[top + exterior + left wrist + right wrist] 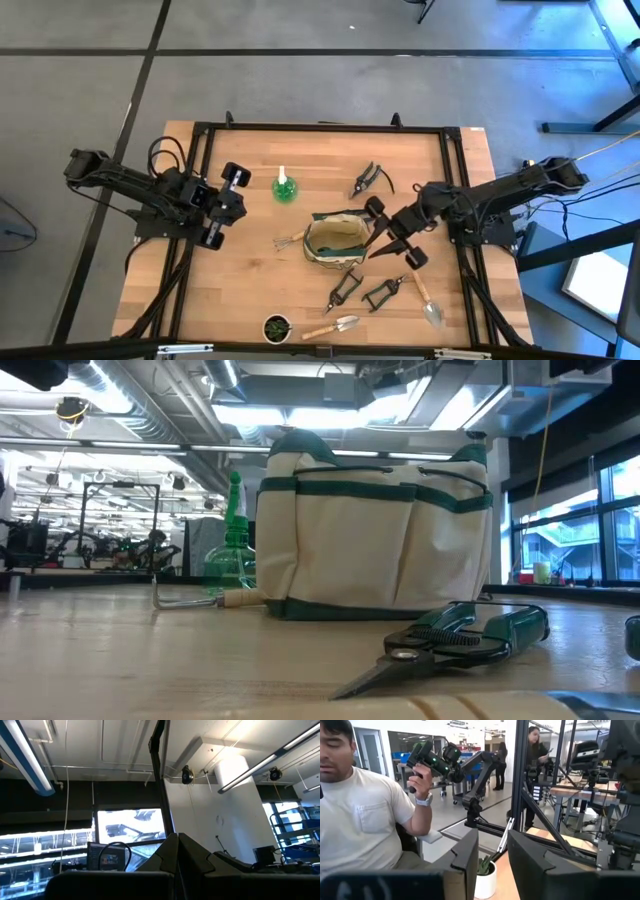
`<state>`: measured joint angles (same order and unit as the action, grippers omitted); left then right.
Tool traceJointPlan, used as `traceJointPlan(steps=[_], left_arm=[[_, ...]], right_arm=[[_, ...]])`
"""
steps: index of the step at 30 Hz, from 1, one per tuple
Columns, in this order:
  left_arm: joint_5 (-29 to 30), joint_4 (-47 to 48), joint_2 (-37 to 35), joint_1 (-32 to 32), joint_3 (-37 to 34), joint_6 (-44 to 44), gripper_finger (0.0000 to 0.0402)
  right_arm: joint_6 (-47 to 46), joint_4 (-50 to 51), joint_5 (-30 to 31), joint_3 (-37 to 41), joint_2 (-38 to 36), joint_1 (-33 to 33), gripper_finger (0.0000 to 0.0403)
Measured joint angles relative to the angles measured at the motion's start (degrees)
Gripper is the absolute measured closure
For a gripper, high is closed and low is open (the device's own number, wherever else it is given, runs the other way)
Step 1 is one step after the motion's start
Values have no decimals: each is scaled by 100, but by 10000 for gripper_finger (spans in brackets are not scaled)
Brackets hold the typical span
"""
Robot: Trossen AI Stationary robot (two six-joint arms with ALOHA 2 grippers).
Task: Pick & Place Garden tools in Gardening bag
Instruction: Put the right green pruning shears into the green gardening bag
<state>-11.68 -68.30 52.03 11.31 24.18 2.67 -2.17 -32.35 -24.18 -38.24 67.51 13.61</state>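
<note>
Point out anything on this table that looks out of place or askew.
Nothing looks spilled or damaged. The gardening bag stands upright. The small potted plant at the table's near edge is no garden tool, and the loose tools lie scattered at odd angles around the bag.

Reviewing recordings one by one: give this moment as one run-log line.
left gripper: shut, parked left | right gripper: empty at gardening bag rim | trowel: on table

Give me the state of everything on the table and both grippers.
Bag: upright, mouth open.
Spray bottle: upright.
Fork: lying flat beside the bag.
Front pruners: lying flat, blades shut.
Pot: upright.
Left gripper: shut, empty, pointing up.
Right gripper: at the bag's right edge.
</note>
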Motion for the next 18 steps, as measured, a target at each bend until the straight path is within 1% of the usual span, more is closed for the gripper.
traceJointPlan(steps=[18], left_arm=[[2, 299, -2, 0, 0, -43, 396]], right_arm=[[2, 115, 0, 0, 0, 4, 297]])
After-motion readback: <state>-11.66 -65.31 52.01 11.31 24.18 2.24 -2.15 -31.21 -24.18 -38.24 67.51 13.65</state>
